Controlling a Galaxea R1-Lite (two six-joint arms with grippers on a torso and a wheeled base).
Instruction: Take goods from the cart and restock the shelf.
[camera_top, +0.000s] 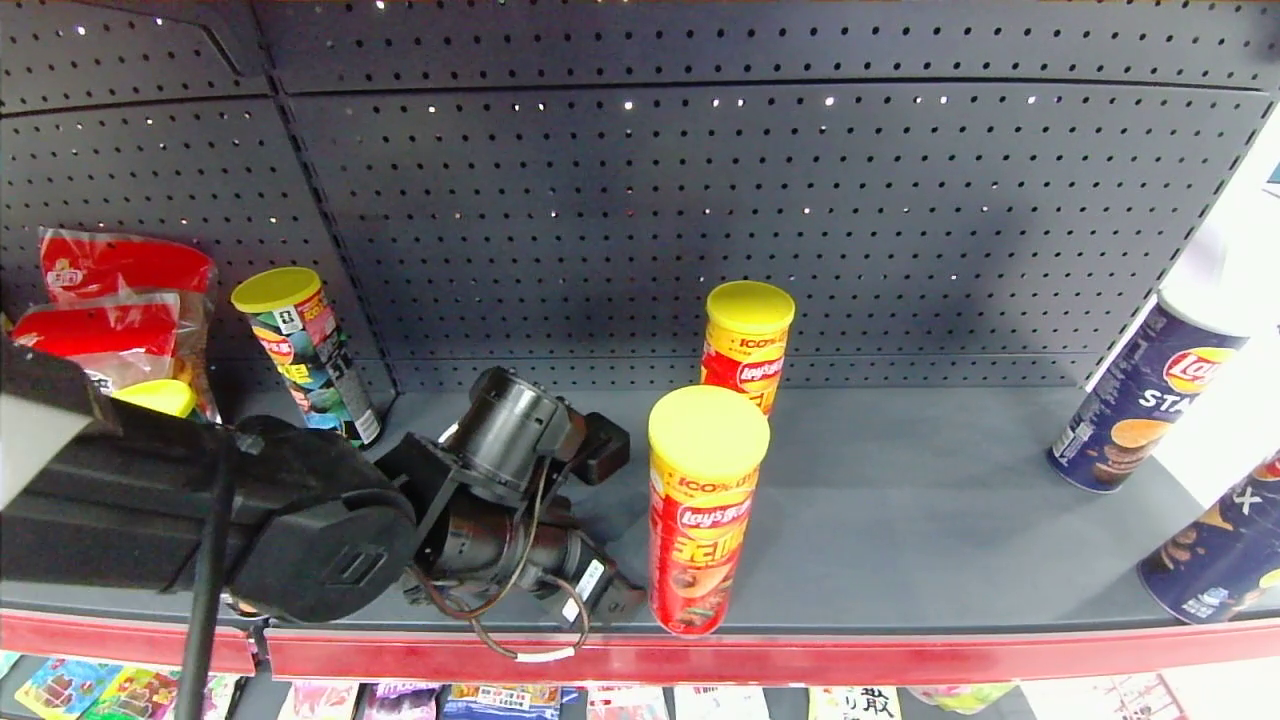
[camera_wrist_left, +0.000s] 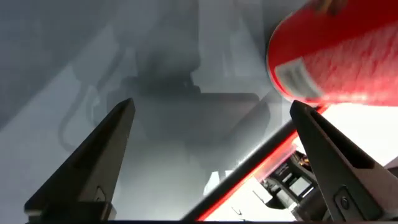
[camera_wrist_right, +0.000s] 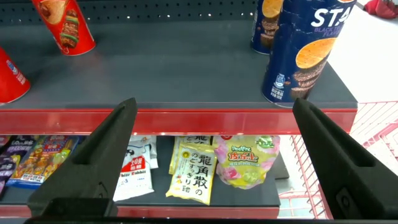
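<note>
A gentle touch is the whole game here, I reckon. The front can (camera_top: 705, 510) stands upright on the shelf (camera_top: 900, 520), close to the red lip (camera_top: 800, 655), and the left hand (camera_wrist_left: 211, 106) sits low over the shelf with its fingers spread wide and nothing between them. To me that looks like a sideways push on the can with the outside of the open fingers, so the good way to do it is to ease the hand to the right along the shelf, low and slow, with no sudden shove at the can. A tall, narrow tube like that probably tips easily, and so near the lip a bump could send it over the edge. In the left wrist view the front can (camera_wrist_left: 348, 56) is outside the open fingers, right by one of them and not in the gap. In the head view it's just to the right of that arm, with the rear can (camera_top: 748, 345) behind it nearer the back panel. The right hand (camera_wrist_right: 214, 102) is wide open and empty too, out in front of the lip at the blue cans (camera_wrist_right: 305, 56) end, well apart from the front can.
</note>
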